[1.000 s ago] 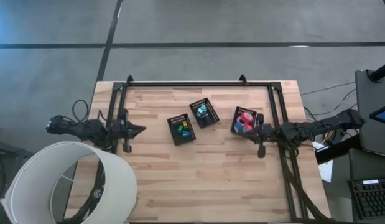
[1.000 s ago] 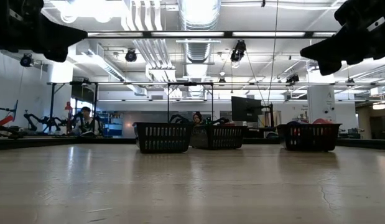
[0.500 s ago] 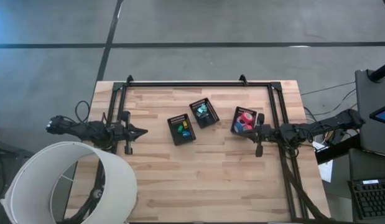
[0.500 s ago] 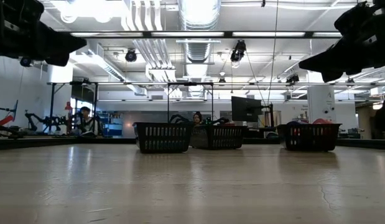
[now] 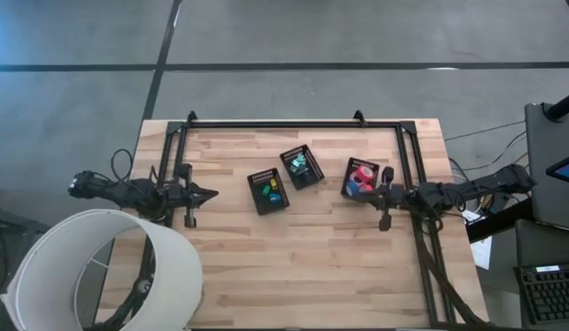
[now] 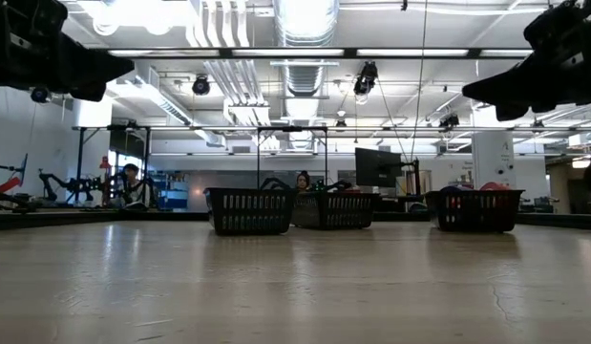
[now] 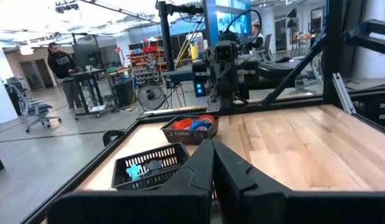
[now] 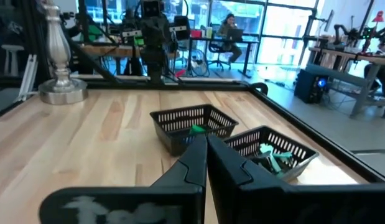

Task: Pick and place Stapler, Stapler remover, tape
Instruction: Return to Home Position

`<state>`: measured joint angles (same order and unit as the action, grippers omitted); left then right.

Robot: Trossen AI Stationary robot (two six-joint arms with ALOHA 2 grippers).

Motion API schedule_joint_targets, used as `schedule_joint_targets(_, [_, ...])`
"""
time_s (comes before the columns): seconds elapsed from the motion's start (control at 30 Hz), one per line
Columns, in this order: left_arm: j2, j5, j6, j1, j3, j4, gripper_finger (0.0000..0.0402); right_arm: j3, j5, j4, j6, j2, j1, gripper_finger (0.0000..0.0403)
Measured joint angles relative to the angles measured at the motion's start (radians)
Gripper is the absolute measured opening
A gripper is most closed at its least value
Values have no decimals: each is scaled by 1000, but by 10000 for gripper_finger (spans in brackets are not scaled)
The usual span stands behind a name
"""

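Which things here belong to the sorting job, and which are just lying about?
Job: tape rolls in the right basket; middle basket and left basket with small coloured pieces; left gripper and right gripper, fingers shut, empty.
Lying about: white lampshade; keyboard.

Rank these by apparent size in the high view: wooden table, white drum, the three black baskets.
Largest to smallest:
wooden table
white drum, partly cut off by the frame
left basket, middle basket, right basket: alike, not ranked

You have red and blue tape (image 5: 363, 173) in one black mesh basket (image 5: 349, 173), yellow, green and blue pieces (image 5: 272, 190) in a second basket (image 5: 253, 188), on your pale planked table (image 5: 312, 248).
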<state>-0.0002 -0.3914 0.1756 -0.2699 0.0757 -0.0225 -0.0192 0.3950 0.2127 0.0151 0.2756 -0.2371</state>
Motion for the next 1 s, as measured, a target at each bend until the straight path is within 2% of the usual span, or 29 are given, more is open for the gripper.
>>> schedule_joint_targets(0.4, [0,-1,-9,0,0,2,5,11,-1,-69,35,-53,0,8])
schedule_joint_targets(0.6, [0,-37,-34,0,0,-33,12,11,0,-152,41,-116,0,8])
schedule_joint_targets(1.0, [0,-43,-55,0,-23,-41,8,10,-2,-151,74,-156,0,8])
